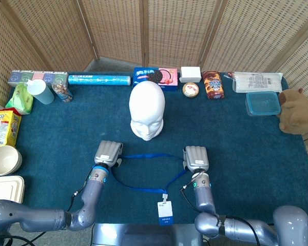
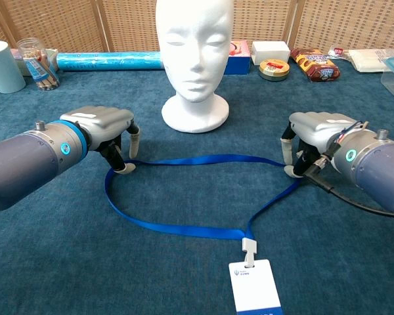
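A blue lanyard (image 2: 197, 159) lies in a flat loop on the blue cloth, with its white badge (image 2: 255, 285) at the near edge. In the head view the lanyard (image 1: 143, 155) runs between both hands, and the badge (image 1: 164, 212) lies below them. My left hand (image 2: 108, 128) hovers palm down over the loop's left end, fingers curved down and apart, one fingertip (image 2: 125, 167) touching the strap. My right hand (image 2: 315, 131) rests fingers-down on the loop's right bend; whether it pinches the strap is hidden. The two hands (image 1: 109, 152) (image 1: 196, 158) stand in front of a white foam head (image 1: 147, 110).
Along the far edge stand a cup (image 1: 41, 92), a jar (image 1: 63, 92), a blue roll (image 1: 99, 80), cookie boxes (image 1: 155, 78), a tin (image 1: 190, 89) and snack packs (image 1: 213, 84). A lidded container (image 1: 262, 103) and plush toy (image 1: 296, 110) lie right. Bowls and boxes (image 1: 4, 159) crowd the left edge.
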`<control>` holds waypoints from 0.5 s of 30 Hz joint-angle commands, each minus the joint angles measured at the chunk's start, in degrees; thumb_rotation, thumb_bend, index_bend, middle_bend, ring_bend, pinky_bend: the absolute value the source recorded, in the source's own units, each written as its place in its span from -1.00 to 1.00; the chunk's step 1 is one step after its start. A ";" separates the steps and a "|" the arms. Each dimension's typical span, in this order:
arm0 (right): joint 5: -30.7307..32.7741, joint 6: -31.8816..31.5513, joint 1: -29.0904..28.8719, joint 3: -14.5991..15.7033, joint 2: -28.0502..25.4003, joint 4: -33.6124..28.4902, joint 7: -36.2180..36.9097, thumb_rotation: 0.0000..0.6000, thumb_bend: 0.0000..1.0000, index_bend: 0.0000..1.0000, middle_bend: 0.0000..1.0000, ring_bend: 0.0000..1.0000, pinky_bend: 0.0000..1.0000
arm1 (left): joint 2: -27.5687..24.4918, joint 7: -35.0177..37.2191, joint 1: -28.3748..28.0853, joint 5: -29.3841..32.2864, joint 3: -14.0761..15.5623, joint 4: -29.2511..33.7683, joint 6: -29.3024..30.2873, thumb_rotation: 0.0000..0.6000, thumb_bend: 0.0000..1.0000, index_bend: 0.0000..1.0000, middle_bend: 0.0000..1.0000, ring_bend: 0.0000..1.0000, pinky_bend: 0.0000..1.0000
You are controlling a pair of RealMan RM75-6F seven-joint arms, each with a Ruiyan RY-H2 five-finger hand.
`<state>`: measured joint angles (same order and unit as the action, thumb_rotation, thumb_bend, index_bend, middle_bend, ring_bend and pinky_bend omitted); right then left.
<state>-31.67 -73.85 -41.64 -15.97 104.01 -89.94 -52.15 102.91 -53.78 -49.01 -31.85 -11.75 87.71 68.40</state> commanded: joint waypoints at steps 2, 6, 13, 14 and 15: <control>0.31 0.20 -0.09 -0.02 -0.02 0.13 0.18 1.00 -0.09 0.22 0.98 1.00 1.00 | 0.07 -0.35 -0.25 0.68 -0.10 -0.17 -0.17 0.88 -0.30 0.01 1.00 1.00 1.00; 0.55 0.25 -0.17 0.11 0.04 0.35 0.36 1.00 -0.09 0.21 0.98 1.00 1.00 | 0.10 -0.53 -0.42 1.47 -0.14 -0.23 -0.37 0.88 -0.25 0.03 1.00 1.00 1.00; 1.06 0.22 -0.29 0.19 -0.08 0.29 0.43 1.00 -0.09 0.22 0.98 1.00 1.00 | 0.29 -0.85 -0.72 2.60 -0.15 -0.27 -0.47 0.87 -0.16 0.10 1.00 1.00 1.00; 1.10 0.16 -0.33 0.23 -0.08 0.29 0.35 1.00 -0.09 0.22 0.98 1.00 1.00 | 0.33 -0.77 -0.73 2.69 -0.21 -0.25 -0.44 0.87 -0.14 0.11 1.00 1.00 1.00; 1.22 0.11 -0.35 0.22 -0.09 0.23 0.34 1.00 -0.09 0.22 0.98 1.00 1.00 | 0.34 -0.84 -0.76 2.75 -0.19 -0.26 -0.30 0.86 -0.13 0.14 1.00 1.00 1.00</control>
<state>-30.49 -73.71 -41.98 -15.75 103.92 -89.69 -51.81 103.23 -54.59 -49.75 -29.12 -11.94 87.45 68.05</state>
